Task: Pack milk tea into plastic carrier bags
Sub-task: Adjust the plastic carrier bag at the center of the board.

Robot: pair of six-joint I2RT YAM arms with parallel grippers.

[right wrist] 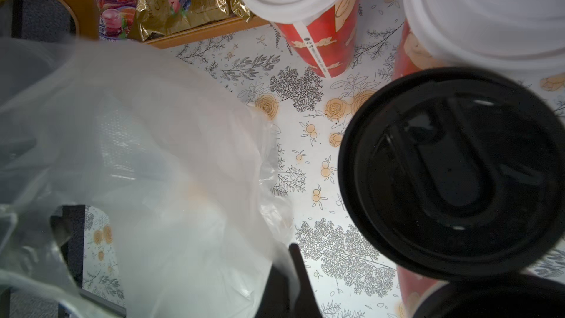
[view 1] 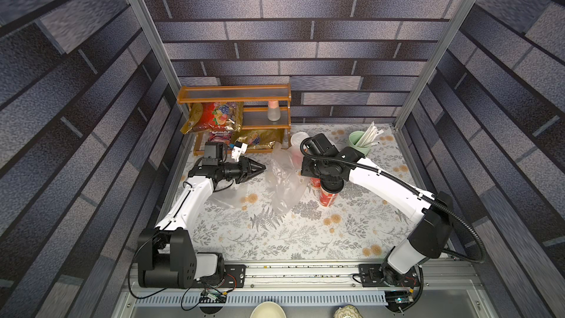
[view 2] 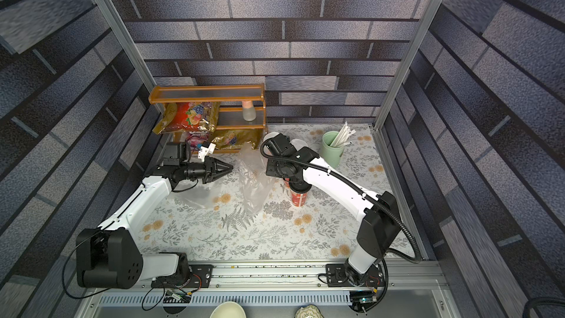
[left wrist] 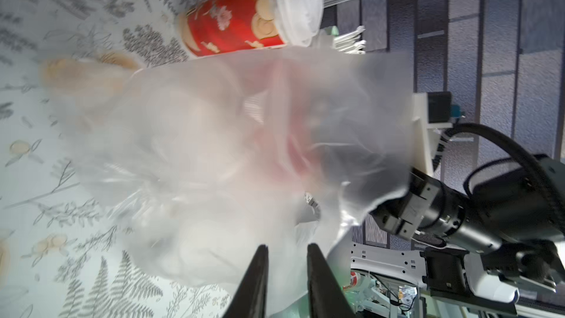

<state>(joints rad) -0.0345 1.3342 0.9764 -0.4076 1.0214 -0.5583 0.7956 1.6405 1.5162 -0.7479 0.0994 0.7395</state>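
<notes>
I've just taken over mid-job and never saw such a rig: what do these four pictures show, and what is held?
Two robot arms stand at a flowered table. Both top views look down on everything; each wrist view rides on one arm. The right tool is shut on a clear bag. The left tool is open, holding nothing. Red cups stand beside the bag, none inside it. A second bag lies under the left arm. A shelf holds snack packets.
</notes>
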